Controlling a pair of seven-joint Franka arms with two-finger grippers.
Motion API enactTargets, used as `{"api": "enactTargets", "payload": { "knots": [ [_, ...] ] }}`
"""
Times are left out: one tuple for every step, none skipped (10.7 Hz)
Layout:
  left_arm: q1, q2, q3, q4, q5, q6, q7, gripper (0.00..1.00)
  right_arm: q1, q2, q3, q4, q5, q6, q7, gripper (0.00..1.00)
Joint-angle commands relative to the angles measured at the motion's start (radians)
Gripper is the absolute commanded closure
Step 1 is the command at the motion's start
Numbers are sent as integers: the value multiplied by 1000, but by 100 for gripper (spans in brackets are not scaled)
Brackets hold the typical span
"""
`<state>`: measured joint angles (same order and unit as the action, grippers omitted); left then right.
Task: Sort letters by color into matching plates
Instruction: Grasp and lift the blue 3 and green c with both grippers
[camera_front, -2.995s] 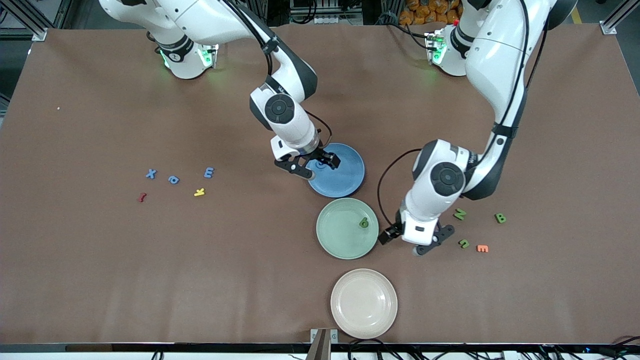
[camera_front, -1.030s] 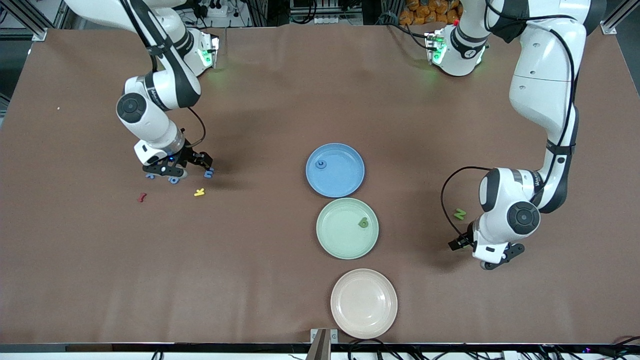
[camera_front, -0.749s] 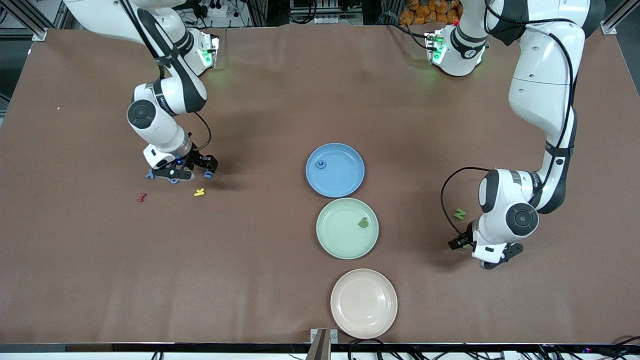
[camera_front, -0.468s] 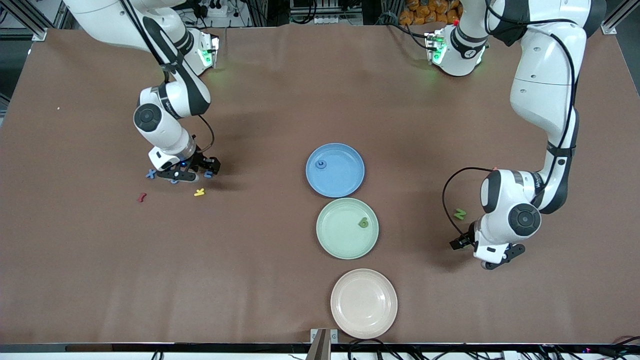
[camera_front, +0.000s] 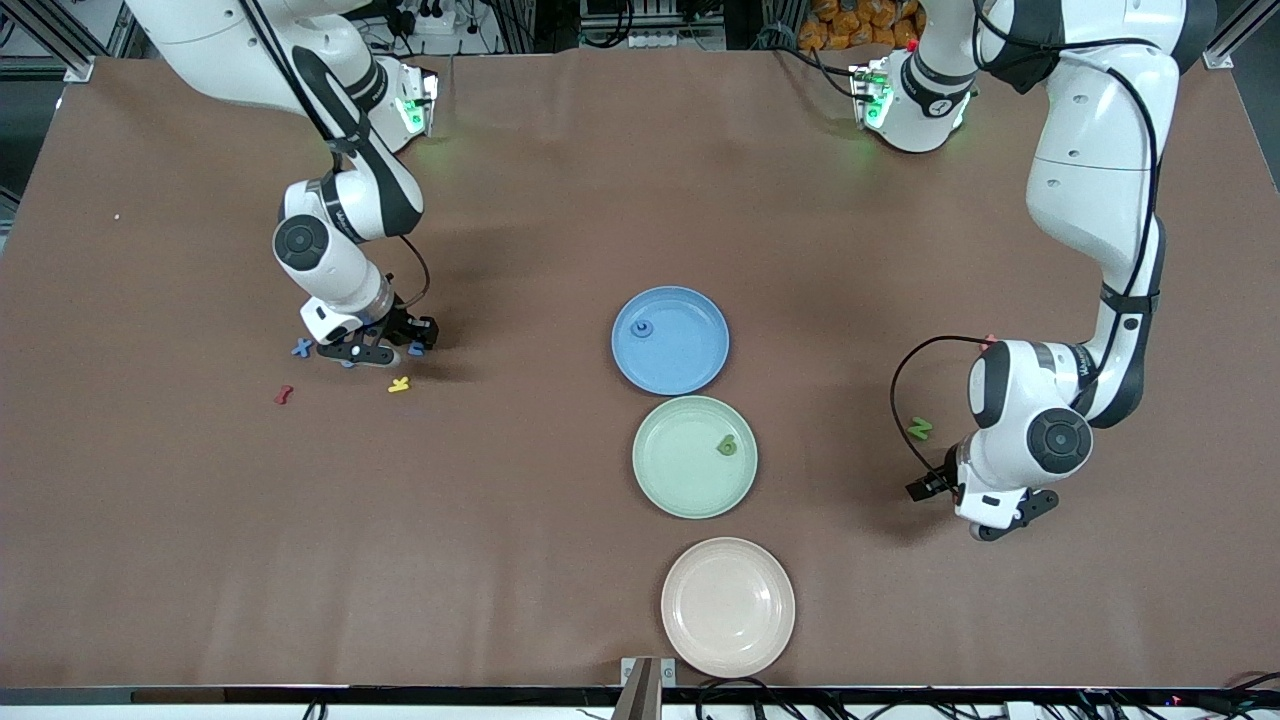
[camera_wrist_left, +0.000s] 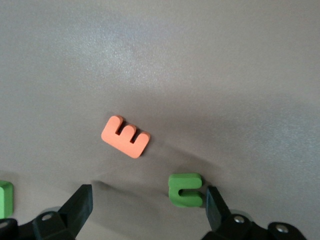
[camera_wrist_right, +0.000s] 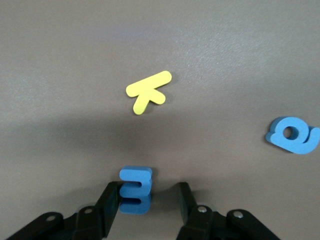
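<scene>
While the right gripper (camera_wrist_right: 145, 202) sits low on the table at the right arm's end, its jaws are partly drawn in around the blue E (camera_wrist_right: 135, 189), 1 pad touching the letter and the other just apart from it. The step in hand looks like pinching that E, so the close should finish squarely on its 2 flat edges before any lift, or the foam may twist out. Past the fingertips lies the yellow K (camera_wrist_right: 148, 91), and off to one side the blue a (camera_wrist_right: 293, 135); neither should be nudged.

The left gripper (camera_wrist_left: 150, 210) hangs spread wide over a green letter (camera_wrist_left: 186, 189) and the orange E (camera_wrist_left: 125, 136), gripping nothing.

The blue plate (camera_front: 700, 350) holds 1 blue letter (camera_front: 641, 328), the green plate (camera_front: 670, 470) 1 green letter (camera_front: 727, 446), and the cream plate (camera_front: 728, 607) nothing.
</scene>
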<state>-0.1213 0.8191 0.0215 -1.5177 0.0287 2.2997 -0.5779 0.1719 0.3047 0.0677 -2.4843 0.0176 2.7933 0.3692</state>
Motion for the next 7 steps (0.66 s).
{"api": "enactTargets", "payload": {
  "knots": [
    [9, 17, -9, 31, -27, 24, 19, 0, 32, 25, -20, 16, -11, 11, -3, 67],
    [9, 17, -11, 30, -45, 33, 19, 0, 38, 28, -29, 24, -11, 11, -3, 89],
    [9, 20, -11, 30, -58, 35, 19, 0, 40, 25, -29, 27, -10, 6, -3, 100],
    [8, 23, -11, 30, -67, 38, 21, 0, 40, 19, -29, 30, -8, 2, -1, 100],
    [8, 25, -11, 30, -75, 46, 20, 0, 40, 8, -29, 31, -7, -3, -1, 100],
    [8, 28, -11, 30, -75, 50, 21, 0, 40, -13, -29, 33, -7, -17, -4, 100],
    [8, 29, -11, 30, -75, 50, 21, 0, 40, -33, -29, 41, -5, -55, -6, 100]
  ]
}}
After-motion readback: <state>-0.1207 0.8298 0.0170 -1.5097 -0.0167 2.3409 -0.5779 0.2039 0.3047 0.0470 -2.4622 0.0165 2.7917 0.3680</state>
